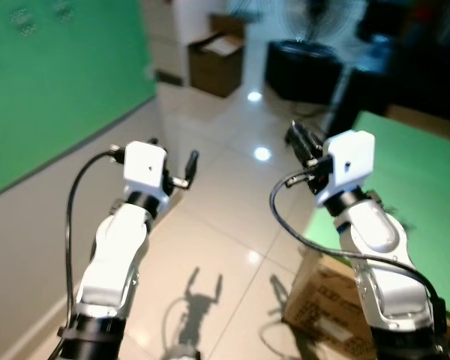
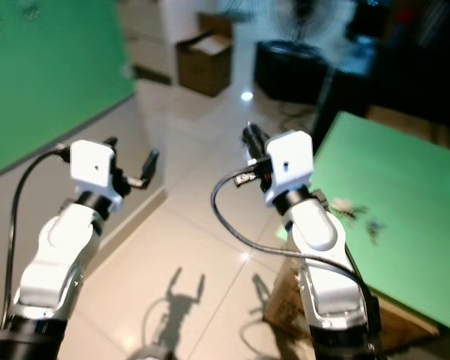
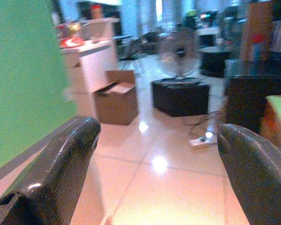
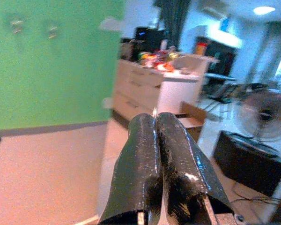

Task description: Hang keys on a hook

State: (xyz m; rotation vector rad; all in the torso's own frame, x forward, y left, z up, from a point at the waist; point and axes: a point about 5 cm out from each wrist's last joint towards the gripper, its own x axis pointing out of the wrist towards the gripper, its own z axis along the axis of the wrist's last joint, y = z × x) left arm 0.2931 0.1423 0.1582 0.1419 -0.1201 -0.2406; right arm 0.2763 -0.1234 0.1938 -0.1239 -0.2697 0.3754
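Keys (image 2: pixel 356 212) blurred on green table (image 2: pixel 405 217), left gripper (image 1: pixel 172 161) jaws spread empty, right gripper (image 4: pixel 159 140) jaws closed.

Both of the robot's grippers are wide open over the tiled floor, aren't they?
Not both. The left gripper is wide open, but the right gripper is shut, its fingers pressed together, as the right wrist view shows. Both are over the tiled floor.

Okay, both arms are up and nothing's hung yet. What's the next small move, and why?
Probably keep the right gripper shut and swing it left toward the hooks on the green board on the robot's left. That gripper's fingers are pressed shut with a thin shiny tip seen between them, so a key seems already held.
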